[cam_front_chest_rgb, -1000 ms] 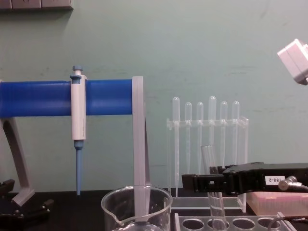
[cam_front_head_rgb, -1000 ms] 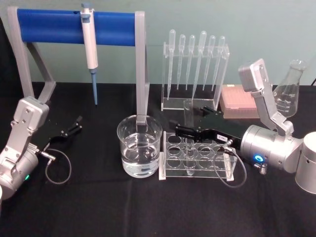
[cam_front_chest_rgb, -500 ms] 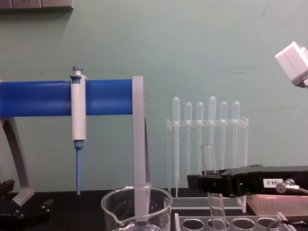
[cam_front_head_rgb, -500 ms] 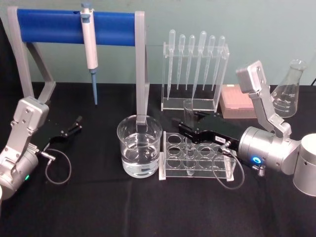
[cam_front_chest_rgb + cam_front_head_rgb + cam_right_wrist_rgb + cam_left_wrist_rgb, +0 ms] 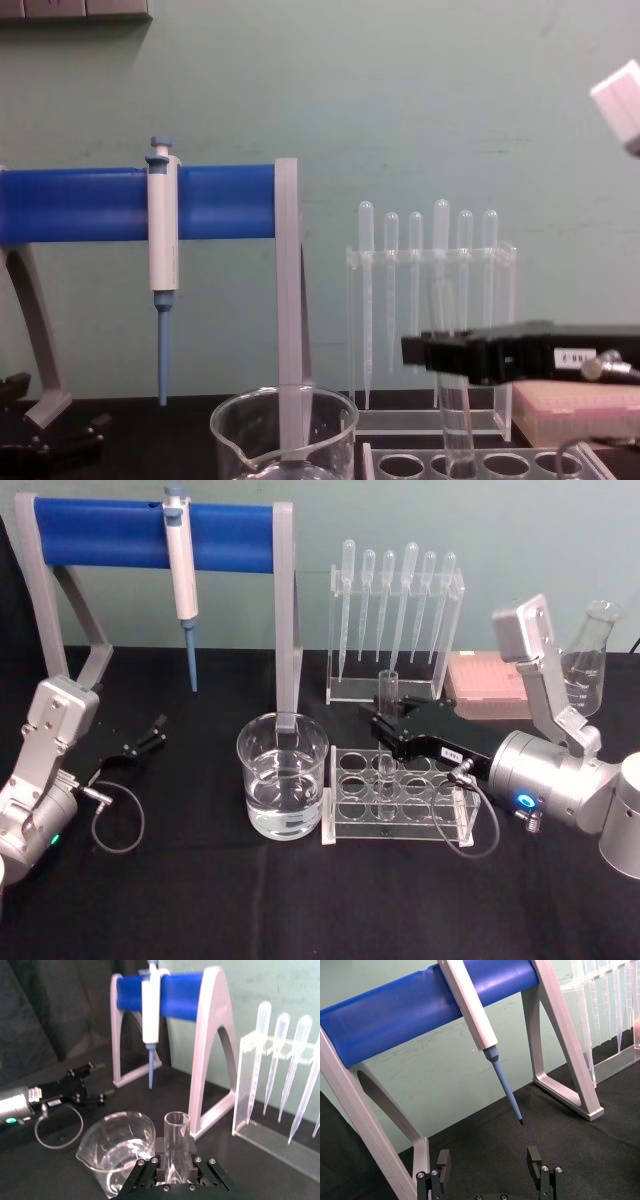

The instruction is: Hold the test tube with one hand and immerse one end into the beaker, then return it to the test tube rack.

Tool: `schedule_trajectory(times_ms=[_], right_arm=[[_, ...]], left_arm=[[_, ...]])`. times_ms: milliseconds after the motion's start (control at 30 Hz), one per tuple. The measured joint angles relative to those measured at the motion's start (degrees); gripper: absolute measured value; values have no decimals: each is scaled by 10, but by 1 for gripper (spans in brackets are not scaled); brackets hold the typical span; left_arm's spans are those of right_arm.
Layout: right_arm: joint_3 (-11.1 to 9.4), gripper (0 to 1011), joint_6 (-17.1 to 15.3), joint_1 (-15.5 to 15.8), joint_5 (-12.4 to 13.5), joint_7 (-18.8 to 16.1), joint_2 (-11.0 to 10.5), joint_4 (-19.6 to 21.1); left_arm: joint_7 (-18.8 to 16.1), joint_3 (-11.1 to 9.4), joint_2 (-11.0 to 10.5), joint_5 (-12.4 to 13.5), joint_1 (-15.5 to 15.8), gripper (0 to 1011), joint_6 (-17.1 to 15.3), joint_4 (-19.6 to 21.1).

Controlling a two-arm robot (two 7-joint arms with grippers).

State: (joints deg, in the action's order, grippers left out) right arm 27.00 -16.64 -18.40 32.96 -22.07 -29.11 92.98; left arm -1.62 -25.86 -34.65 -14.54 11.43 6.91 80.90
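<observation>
The test tube (image 5: 386, 705) is a clear glass tube standing nearly upright, with my right gripper (image 5: 386, 727) shut on its upper part. Its round lower end still dips into a hole of the clear rack (image 5: 440, 815). In the chest view the tube (image 5: 452, 410) hangs below the black gripper (image 5: 425, 353). The beaker (image 5: 283, 777), part full of clear liquid, stands just left of the rack. The right wrist view shows the tube (image 5: 176, 1146) rising between the jaws, with the beaker (image 5: 118, 1152) beside it. My left gripper (image 5: 152, 732) rests open at the left, with nothing between its fingers (image 5: 443, 1161).
A blue-barred stand (image 5: 150, 535) holding a white-and-blue pipette (image 5: 183, 580) spans the back left. A clear holder of plastic pipettes (image 5: 395, 620) stands behind the rack. A pink tip box (image 5: 480, 685) and a conical flask (image 5: 585, 660) sit at the back right.
My right gripper has risen with the test tube, lifting it partway out of the rack and bringing it more upright. The left arm has not moved.
</observation>
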Motion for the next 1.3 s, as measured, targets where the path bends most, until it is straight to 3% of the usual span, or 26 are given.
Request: schedule_trajectory(times_ms=[533, 867, 1300], right_arm=[[-31, 226, 41, 25, -24, 13, -23, 109], [-36, 226, 51, 30, -40, 14, -22, 115], [-35, 226, 50, 29, -39, 14, -22, 115]], left_arm=[[0, 0, 0, 0, 0, 1000, 0, 0], [0, 0, 0, 0, 0, 1000, 0, 0], [0, 0, 0, 0, 0, 1000, 0, 0]])
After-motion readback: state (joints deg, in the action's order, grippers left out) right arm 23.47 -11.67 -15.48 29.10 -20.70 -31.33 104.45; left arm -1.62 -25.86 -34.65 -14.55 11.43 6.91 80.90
